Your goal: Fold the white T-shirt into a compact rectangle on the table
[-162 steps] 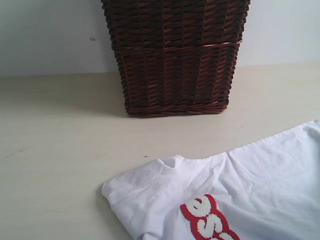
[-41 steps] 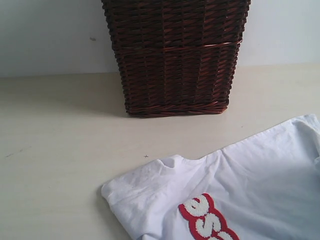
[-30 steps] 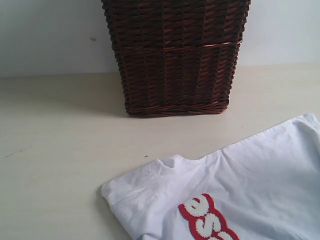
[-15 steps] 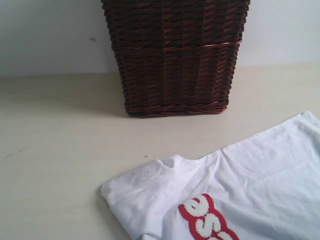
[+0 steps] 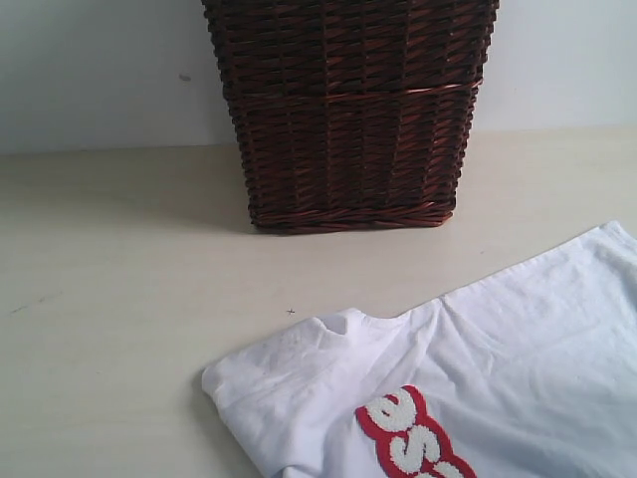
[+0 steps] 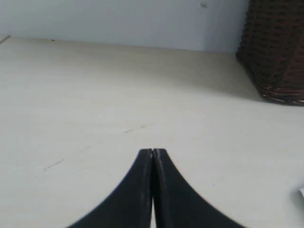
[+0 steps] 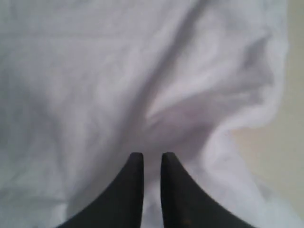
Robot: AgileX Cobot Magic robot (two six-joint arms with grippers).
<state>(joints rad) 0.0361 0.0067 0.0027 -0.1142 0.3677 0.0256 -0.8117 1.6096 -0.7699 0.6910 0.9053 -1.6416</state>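
Looks like early flattening: white T-shirt lies right under my right end effector, narrow gap, can't tell if pinching; left end effector closed empty over the table, needs a hem next

My black pincer sits at the near edge of the frame, mid-width, its two curved fingers pressed tip to tip with nothing between them. Around and beyond it the smooth, pale cream table fills most of the picture, marked by a few faint dark scratches just past my fingertips. A dark brown woven wicker basket stands on the table in the far corner. Behind everything, along the far edge of the frame, runs a plain pale bluish wall.
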